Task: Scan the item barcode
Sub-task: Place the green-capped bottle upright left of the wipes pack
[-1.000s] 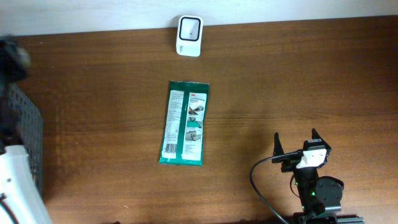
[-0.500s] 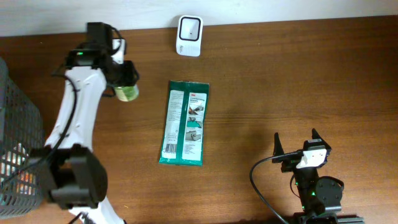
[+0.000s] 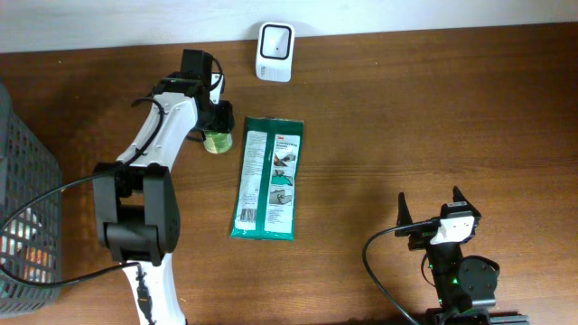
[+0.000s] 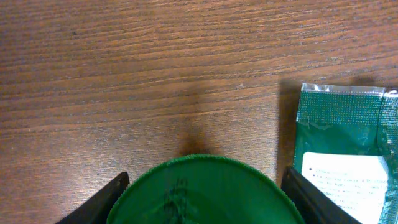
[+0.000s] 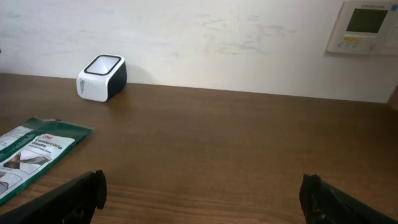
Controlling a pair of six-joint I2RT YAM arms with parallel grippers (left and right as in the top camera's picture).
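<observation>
Compared with one second ago, my left arm has come into the scene. Then only a white blur showed at the near left corner of the bench and a dark one at the far left. Half a second ago the left tool (image 3: 215, 134) was near the far left corner, and now it is further right along the far edge. It holds the green-lidded container (image 3: 218, 143). The green packet (image 3: 268, 178), the scanner (image 3: 275, 51) and my right arm have not moved.

The left arm reaches from the near left side up across the bench, with the wrist turned down. In the left wrist view both black fingers (image 4: 102, 202) sit against the sides of the round green lid, so the tool is closed on the container. It is just beside the far left corner of the packet, but they do not touch. I cannot tell if the container touches the wood.

The right tool (image 3: 430, 212) stands near the near right corner with its jaws wide apart and nothing between them.

The scanner stands at the far edge of the bench, against the wall, just right of the left tool. Between container and scanner is bare wood. The packet lies in the middle, its long side running from far to near. The right half of the bench is bare wood. A dark wire basket (image 3: 27, 226) stands at the left edge.
</observation>
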